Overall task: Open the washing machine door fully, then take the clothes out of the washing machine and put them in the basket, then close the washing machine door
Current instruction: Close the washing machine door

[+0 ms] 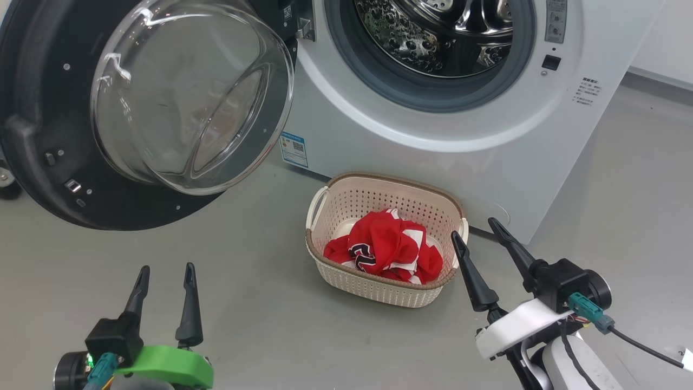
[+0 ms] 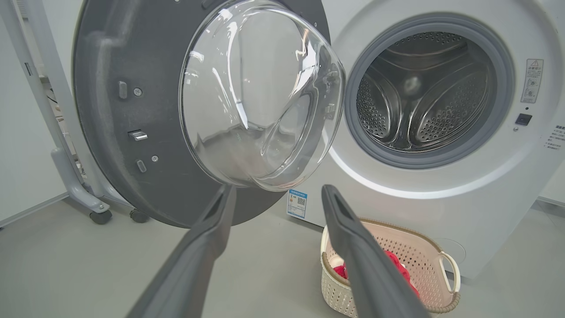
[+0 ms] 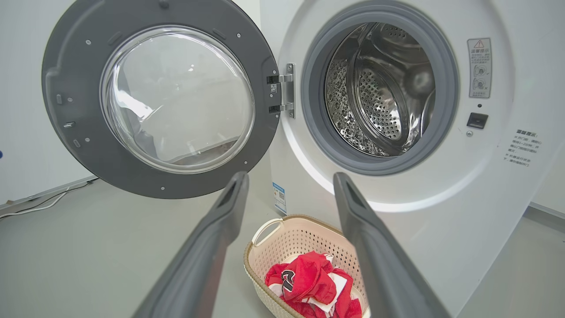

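Left pincer [image 1: 167,267] and right pincer [image 1: 472,227] spread; blue label [image 1: 294,149] on washing machine [image 1: 433,157] unreadable.

The washing machine door [image 2: 207,110] gapes (clothes [image 2: 402,270] in basket [image 2: 421,251]).

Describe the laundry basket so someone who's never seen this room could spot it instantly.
Find the big white washing machine with its round door swung open. On the grey floor in front of it sits the basket: small, cream, perforated, brown-rimmed, with red clothes inside.
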{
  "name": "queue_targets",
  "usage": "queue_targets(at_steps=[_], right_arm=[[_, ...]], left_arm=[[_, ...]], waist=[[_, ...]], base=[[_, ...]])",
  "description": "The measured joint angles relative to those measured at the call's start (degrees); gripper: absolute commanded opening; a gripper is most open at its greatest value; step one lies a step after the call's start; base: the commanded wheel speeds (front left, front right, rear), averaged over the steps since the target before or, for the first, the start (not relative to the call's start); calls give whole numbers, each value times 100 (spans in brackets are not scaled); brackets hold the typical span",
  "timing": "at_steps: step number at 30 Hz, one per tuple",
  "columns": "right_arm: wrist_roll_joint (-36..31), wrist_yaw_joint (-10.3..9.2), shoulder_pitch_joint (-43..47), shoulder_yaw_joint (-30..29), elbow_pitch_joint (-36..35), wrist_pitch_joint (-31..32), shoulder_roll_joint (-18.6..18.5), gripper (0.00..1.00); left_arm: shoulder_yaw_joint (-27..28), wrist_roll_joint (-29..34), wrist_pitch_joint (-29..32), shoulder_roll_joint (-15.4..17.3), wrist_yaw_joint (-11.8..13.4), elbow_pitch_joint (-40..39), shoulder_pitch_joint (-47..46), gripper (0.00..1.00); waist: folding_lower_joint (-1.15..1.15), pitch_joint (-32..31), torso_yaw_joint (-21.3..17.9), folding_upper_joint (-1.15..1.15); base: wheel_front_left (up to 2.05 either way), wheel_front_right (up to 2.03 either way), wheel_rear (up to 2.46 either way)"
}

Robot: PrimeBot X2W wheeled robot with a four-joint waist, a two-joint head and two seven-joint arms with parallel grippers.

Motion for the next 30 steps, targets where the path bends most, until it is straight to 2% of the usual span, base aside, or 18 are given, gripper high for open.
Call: queue_targets(at_steps=[30], right_arm=[[7,-1,-3,29,2,0,5,100]], left_arm=[[87,0,0,-10,44,-187,113,100]], waist=[[0,120,183,0]], base=[[0,0,0]])
